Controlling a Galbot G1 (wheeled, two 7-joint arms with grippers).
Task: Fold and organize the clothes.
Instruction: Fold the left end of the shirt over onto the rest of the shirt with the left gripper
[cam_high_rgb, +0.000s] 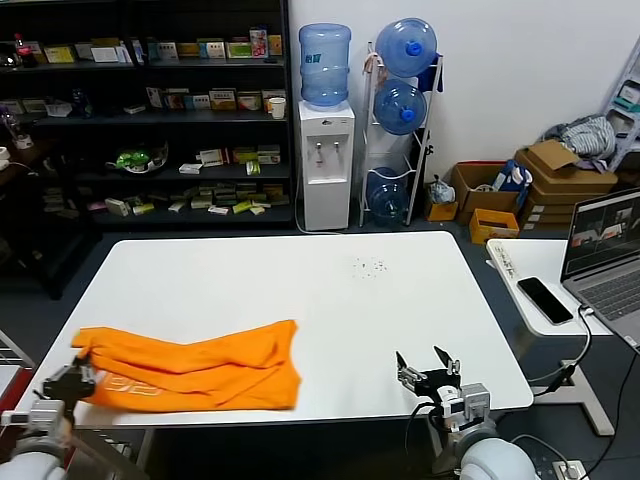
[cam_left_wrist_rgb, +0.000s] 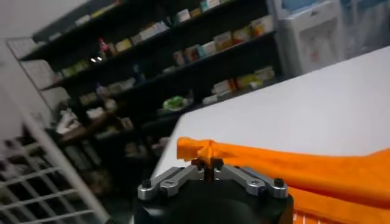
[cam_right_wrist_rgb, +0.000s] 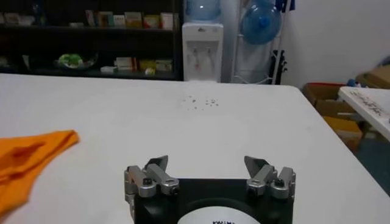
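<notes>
one orange shirt pinched at its corner, the other claw waiting wide

one orange t-shirt (cam_high_rgb: 195, 368) lies bunched and roughly folded on the near left part of the white table (cam_high_rgb: 330, 290), with pale lettering showing on the part closest to the table's front edge. the left gripper (cam_high_rgb: 72, 381) sits at the shirt's outer left end, and in the left wrist view its jaws are closed tight on a gathered peak of the cloth (cam_left_wrist_rgb: 204, 149); from that pinch the orange fabric runs away from the claw across the tabletop toward the middle of the table.

the right gripper (cam_high_rgb: 427, 367) is at the near right edge of the table, well apart from the shirt, its jaws spread wide with nothing between them. from this claw the shirt's nearest corner (cam_right_wrist_rgb: 58, 141) lies off toward the robot's left, on bare white table. a few small dark specks (cam_right_wrist_rgb: 201, 102) dot the surface farther ahead of the claw.
</notes>
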